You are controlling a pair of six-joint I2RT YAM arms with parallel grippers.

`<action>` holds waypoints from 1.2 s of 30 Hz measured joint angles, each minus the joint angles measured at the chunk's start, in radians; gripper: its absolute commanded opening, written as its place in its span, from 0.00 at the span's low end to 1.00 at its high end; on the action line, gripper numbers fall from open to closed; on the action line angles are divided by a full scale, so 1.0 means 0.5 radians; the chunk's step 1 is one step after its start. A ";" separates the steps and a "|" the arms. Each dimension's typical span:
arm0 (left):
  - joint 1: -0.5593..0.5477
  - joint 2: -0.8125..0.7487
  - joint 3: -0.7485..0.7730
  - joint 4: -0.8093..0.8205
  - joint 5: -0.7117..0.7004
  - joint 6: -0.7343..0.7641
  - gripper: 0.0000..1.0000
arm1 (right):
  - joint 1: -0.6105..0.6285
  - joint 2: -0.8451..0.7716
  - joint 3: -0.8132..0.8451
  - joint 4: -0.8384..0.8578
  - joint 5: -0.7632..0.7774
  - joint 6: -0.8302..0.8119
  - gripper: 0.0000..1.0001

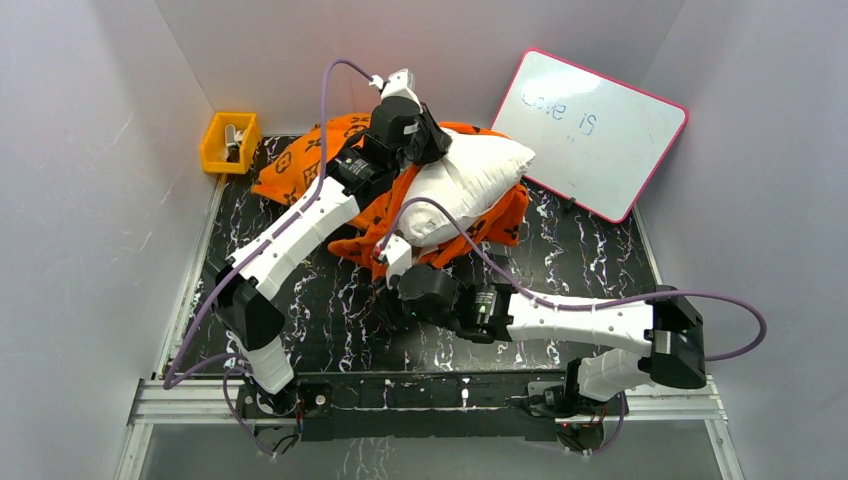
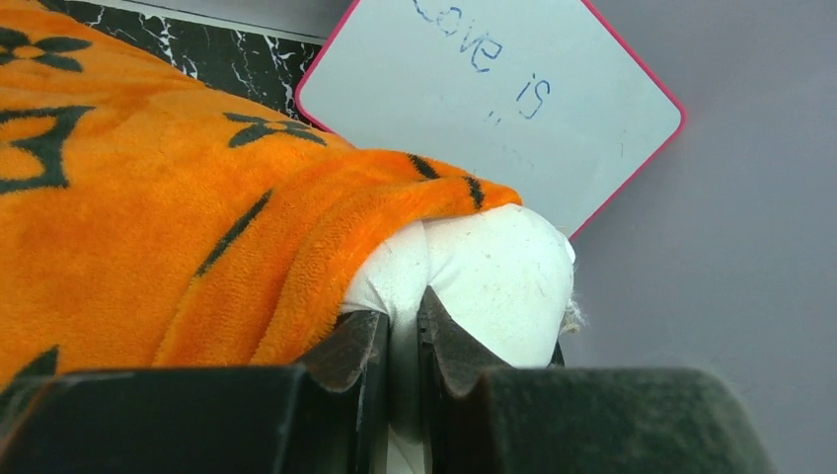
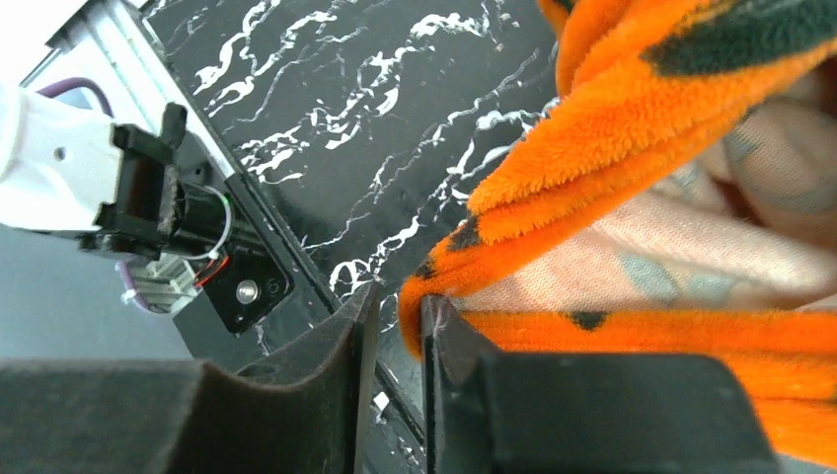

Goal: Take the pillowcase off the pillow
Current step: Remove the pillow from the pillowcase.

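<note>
Since the L gripper (image 2: 405, 314) is clamped shut on a bare white corner of the pillow (image 1: 470, 180), that end works as the anchor. W/ the stuffing pinned, cloth can be dragged off w/o the whole bundle sliding along.

The pillow lies toward the back of the surface (image 1: 580, 280). Its right half is already bare and points at the whiteboard (image 1: 590, 125). The rest is under the pillowcase (image 1: 300, 160), which bunches to the left near the yellow bin (image 1: 228, 140) and spills out below the pillow on the near side. In the left wrist view the orange hem sits rolled back just beside the pinch, so the L fingers hold pillow only, not cover. That's prob. deliberate, else both layers would move together.

The R gripper (image 3: 395, 311) is low at the near edge of the pile, jaws almost together w/ a corner of the pillowcase hem between the tips. The bite looks thin, edge only. It sits at the open mouth of the cover, apart from the anchor, so a pull away from the L side should peel the cover off.

Judgement: approx half done. Main risk is the hem slipping out of that shallow bite.
</note>
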 measured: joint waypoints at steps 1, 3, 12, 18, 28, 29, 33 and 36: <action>-0.009 0.021 0.035 -0.008 0.001 0.011 0.00 | 0.011 0.008 -0.050 0.060 0.035 0.031 0.45; -0.027 0.055 0.092 -0.030 0.003 0.044 0.00 | 0.014 -0.001 -0.187 0.191 0.103 0.101 0.62; -0.024 0.009 0.032 0.037 -0.006 0.134 0.00 | 0.066 -0.355 -0.526 0.239 0.371 0.189 0.99; -0.016 -0.251 -0.317 0.225 -0.037 0.166 0.00 | 0.105 -1.140 -0.386 0.278 0.603 0.148 0.99; -0.016 -0.348 -0.463 0.330 -0.050 0.163 0.00 | 0.104 -1.465 -0.153 0.074 1.369 0.310 0.99; -0.016 -0.348 -0.463 0.333 -0.050 0.163 0.00 | 0.104 -1.427 -0.102 -0.008 1.407 0.337 0.99; -0.016 -0.348 -0.460 0.337 -0.058 0.170 0.00 | 0.101 -0.880 0.681 -0.485 1.409 0.391 0.99; -0.016 -0.348 -0.459 0.341 -0.072 0.176 0.00 | 0.013 -0.340 1.415 -0.618 1.131 0.343 0.99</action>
